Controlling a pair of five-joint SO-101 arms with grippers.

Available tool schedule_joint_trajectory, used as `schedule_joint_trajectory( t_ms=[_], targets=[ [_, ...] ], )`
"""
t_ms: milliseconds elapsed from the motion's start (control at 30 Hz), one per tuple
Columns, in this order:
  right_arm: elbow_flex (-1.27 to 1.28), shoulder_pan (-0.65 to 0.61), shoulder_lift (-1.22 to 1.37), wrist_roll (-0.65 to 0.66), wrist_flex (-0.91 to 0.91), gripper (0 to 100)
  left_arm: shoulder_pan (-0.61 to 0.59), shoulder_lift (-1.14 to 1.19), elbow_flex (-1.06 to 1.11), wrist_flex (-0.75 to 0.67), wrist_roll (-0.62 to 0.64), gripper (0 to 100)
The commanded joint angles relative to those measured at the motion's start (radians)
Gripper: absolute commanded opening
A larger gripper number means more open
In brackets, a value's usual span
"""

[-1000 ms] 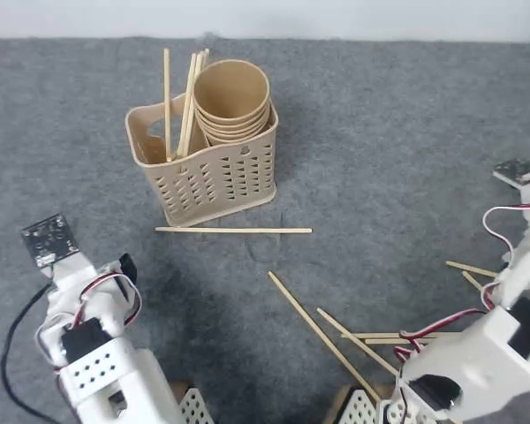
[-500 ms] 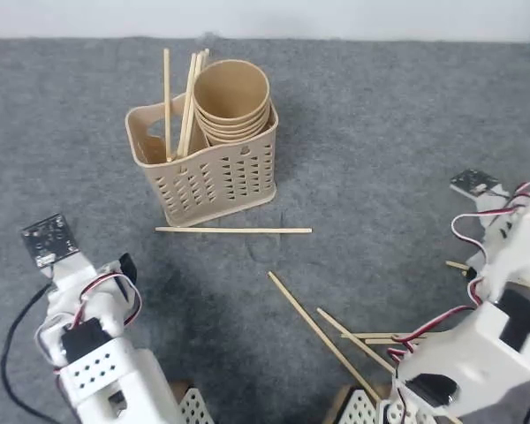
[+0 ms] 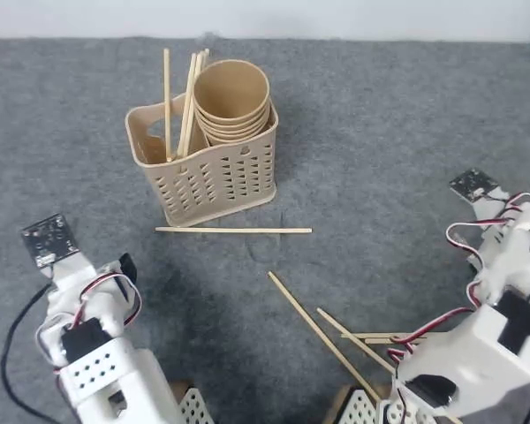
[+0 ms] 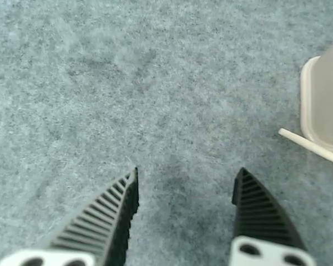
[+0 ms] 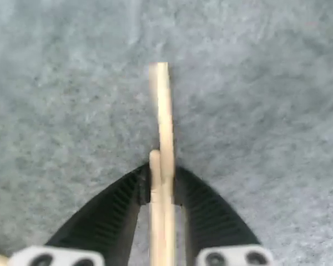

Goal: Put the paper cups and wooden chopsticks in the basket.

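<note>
Carpet (image 3: 380, 132) in grey covers the table. At the near left sits the left arm (image 3: 84, 327). Its wrist view shows the left gripper (image 4: 187, 180) spread wide over bare carpet, with nothing between the fingers. Farther off in that view are a corner of the basket (image 4: 322, 100) and, just beside it, one end of a lying chopstick (image 4: 308, 147).

In the high view the basket (image 3: 203, 177) stands upright, left of centre and toward the far side. A stack of paper cups (image 3: 232, 93) fills its right part. Several upright chopsticks (image 3: 184, 97) stand in its left part, leaning close to the cups. The lying chopstick (image 3: 234, 230) rests flat on the carpet just in front of the basket, running along its front wall.

Nearer and further right, a long chopstick (image 3: 322, 334) lies slanted. A few loose sticks (image 3: 371, 337) lie crossed beside it, near the base of the right arm (image 3: 503, 300), which bends over the right edge.

The right gripper (image 5: 161, 177) is clamped on a pair of chopsticks (image 5: 164, 111) held side by side. One reaches well past the fingertips and the other ends short.
</note>
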Motion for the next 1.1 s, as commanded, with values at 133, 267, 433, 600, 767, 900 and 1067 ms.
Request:
schedule_joint_trajectory(
  t_ms=[133, 267, 433, 600, 767, 900, 1067],
  targets=[
    [-0.048, 0.016, -0.015, 0.002, -0.018, 0.8, 0.006, 0.003, -0.048, -0.026, -0.011, 26],
    [-0.132, 0.035, -0.016, -0.017, -0.010, 0.8, 0.006, 0.003, -0.048, -0.026, -0.011, 26],
    [-0.213, 0.038, -0.051, -0.226, -0.005, 0.8, 0.006, 0.003, -0.048, -0.026, -0.011, 26],
    [-0.232, -0.015, -0.191, -0.460, 0.110, 0.8, 0.006, 0.003, -0.048, -0.026, -0.011, 26],
    [-0.229, -0.101, -0.357, -0.684, 0.226, 0.8, 0.006, 0.003, -0.048, -0.026, -0.011, 26],
    [-0.229, -0.168, -0.487, -0.852, 0.252, 0.8, 0.006, 0.003, -0.048, -0.026, -0.011, 26],
    [-0.229, -0.278, -0.659, -1.069, 0.245, 0.8, 0.006, 0.003, -0.048, -0.026, -0.011, 26]
  ],
)
